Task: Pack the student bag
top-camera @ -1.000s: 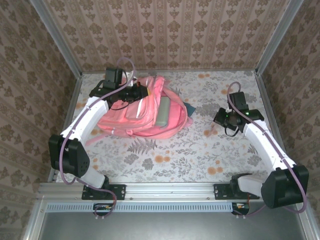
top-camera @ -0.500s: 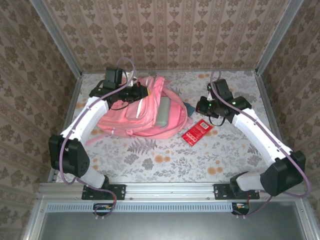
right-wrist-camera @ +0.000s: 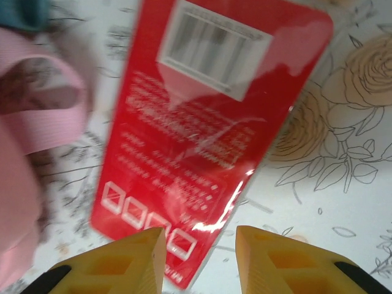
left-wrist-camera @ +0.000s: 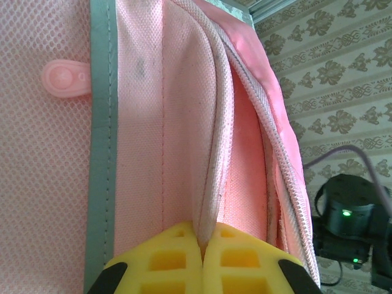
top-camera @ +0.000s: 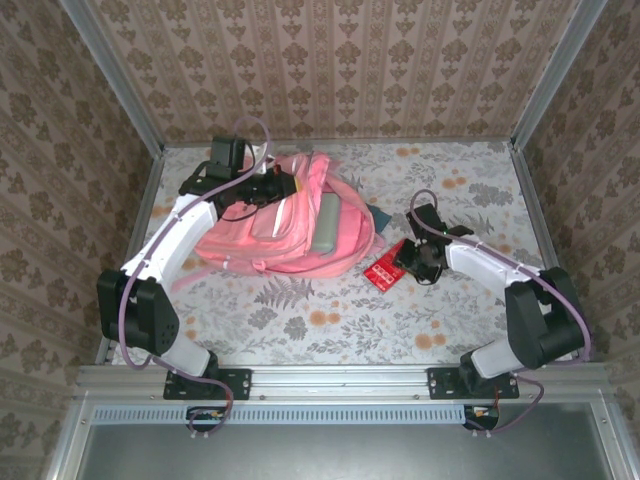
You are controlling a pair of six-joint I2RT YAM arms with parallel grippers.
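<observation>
The student bag (top-camera: 285, 235) is pink and lies flat at the back left of the table. My left gripper (top-camera: 284, 186) sits at its top end, shut on the pale piped edge of the bag's opening (left-wrist-camera: 211, 184), which runs straight out from between the yellow fingertips (left-wrist-camera: 177, 257). A red flat packet (top-camera: 384, 271) with white print and a barcode lies on the table just right of the bag. My right gripper (top-camera: 408, 262) is low over it, open, with the packet's near corner (right-wrist-camera: 184, 257) between the fingers and neither finger touching it.
A dark teal item (top-camera: 380, 215) lies beside the bag's right edge. A pink strap (right-wrist-camera: 43, 122) curls on the table left of the packet. Metal rails and patterned walls box in the floral table (top-camera: 450, 310), with room in front and to the right.
The red packet has come into view on the table. My right gripper has swung left and come down over it, its jaws opening. The left arm has not moved.
</observation>
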